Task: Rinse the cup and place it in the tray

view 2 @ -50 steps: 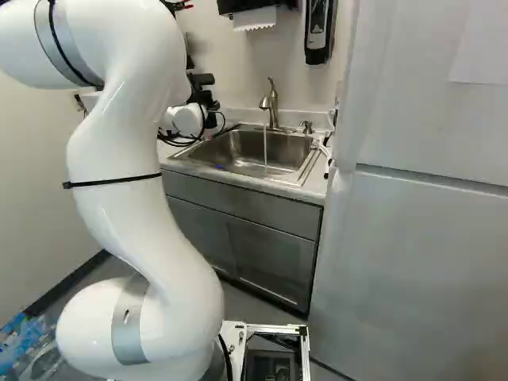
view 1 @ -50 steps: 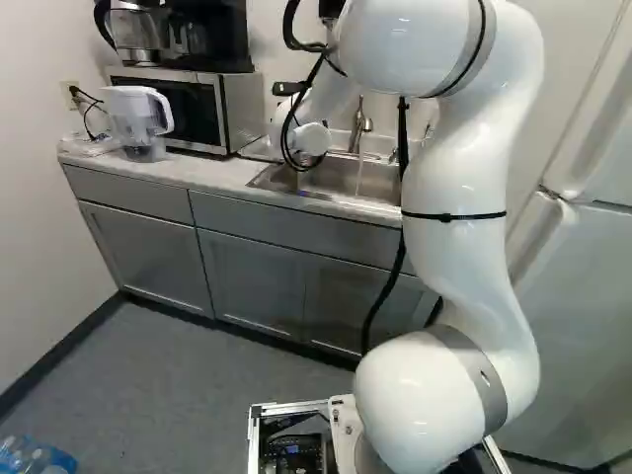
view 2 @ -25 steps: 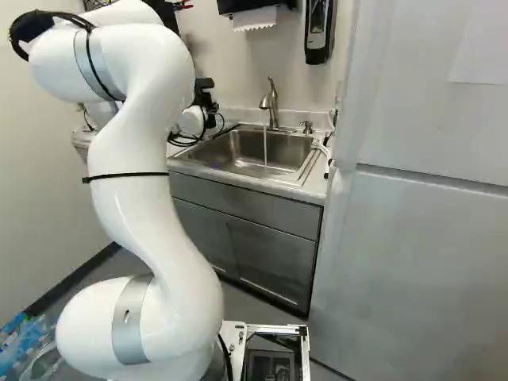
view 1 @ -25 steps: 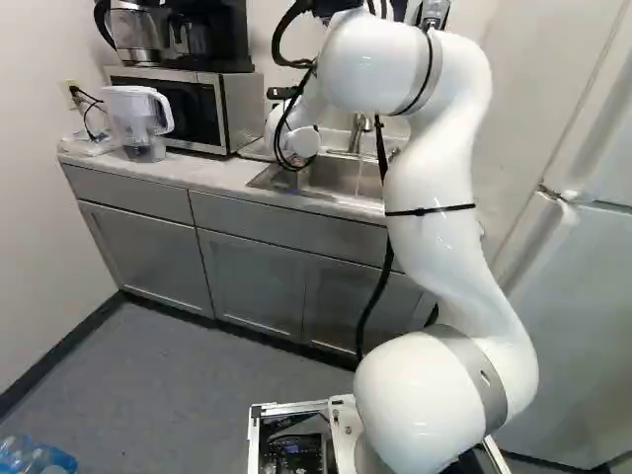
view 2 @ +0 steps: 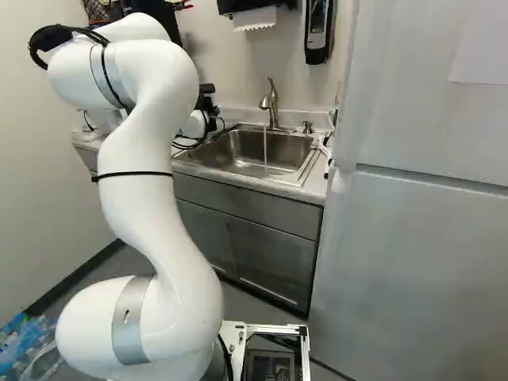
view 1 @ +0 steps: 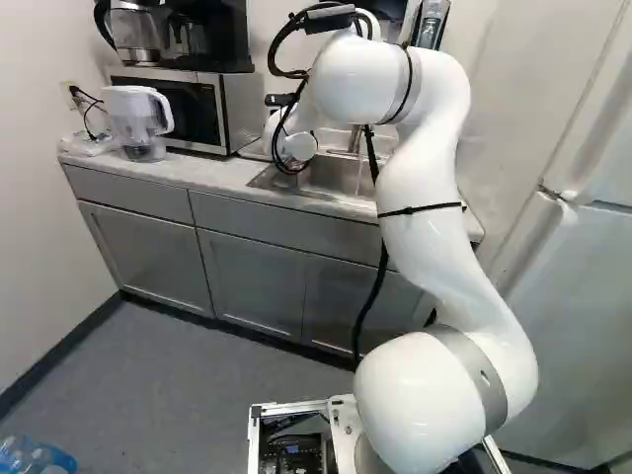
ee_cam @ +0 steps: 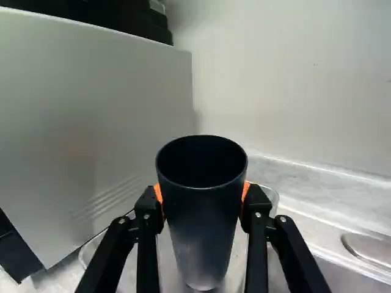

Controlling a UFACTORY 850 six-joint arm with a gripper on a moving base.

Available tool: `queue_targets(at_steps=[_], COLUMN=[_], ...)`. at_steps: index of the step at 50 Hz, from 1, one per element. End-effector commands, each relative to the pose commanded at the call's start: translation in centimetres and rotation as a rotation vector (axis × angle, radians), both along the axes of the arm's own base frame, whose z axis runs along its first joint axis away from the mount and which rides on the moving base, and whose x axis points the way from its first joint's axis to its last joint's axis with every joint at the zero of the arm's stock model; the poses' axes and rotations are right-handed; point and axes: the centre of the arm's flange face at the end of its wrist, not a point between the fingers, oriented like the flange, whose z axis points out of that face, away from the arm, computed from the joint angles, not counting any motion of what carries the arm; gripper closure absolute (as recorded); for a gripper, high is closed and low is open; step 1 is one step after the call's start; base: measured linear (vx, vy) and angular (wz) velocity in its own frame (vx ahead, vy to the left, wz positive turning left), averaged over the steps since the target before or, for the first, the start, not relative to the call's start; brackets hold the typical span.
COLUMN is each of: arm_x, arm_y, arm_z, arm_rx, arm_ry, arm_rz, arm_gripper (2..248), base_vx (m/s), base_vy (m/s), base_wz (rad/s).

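The microwave (view 1: 202,109) and jug (view 1: 133,123) sit on the surface (view 1: 212,176) left of the sink (view 2: 230,151). The tap (view 2: 272,103) is behind it, the fridge (view 2: 413,262) right of it.

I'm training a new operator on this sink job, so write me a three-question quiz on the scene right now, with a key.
1. True or false: the end effector holds the dark cup.

2. What stands beside the microwave?
a) a toaster
b) a pitcher
c) a plant

3. Fill in: water runs from the faucet into the ____.

Key: 1 true; 2 b; 3 sink.
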Motion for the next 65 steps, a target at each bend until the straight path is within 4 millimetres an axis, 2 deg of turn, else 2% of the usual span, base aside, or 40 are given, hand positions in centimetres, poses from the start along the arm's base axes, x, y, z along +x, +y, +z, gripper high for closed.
queue_targets(at_steps=[58,59,63,64,65], arm_x=[-0.04,-0.04,-0.04,-0.04,-0.04], arm_y=[0.01,0.01,0.01,0.01,0.01], arm_z=[-0.57,-0.57,-0.57,-0.57,-0.57], arm_rx=[-0.012,-0.012,-0.012,-0.012,-0.012], arm_ry=[0.062,0.062,0.062,0.062,0.062], arm_rz=[0.002,0.002,0.002,0.002,0.002], arm_gripper=[123,97,97,63,63], base_vx=[0.000,0.000,0.000,0.000,0.000], base_vy=[0.000,0.000,0.000,0.000,0.000], base_wz=[0.000,0.000,0.000,0.000,0.000])
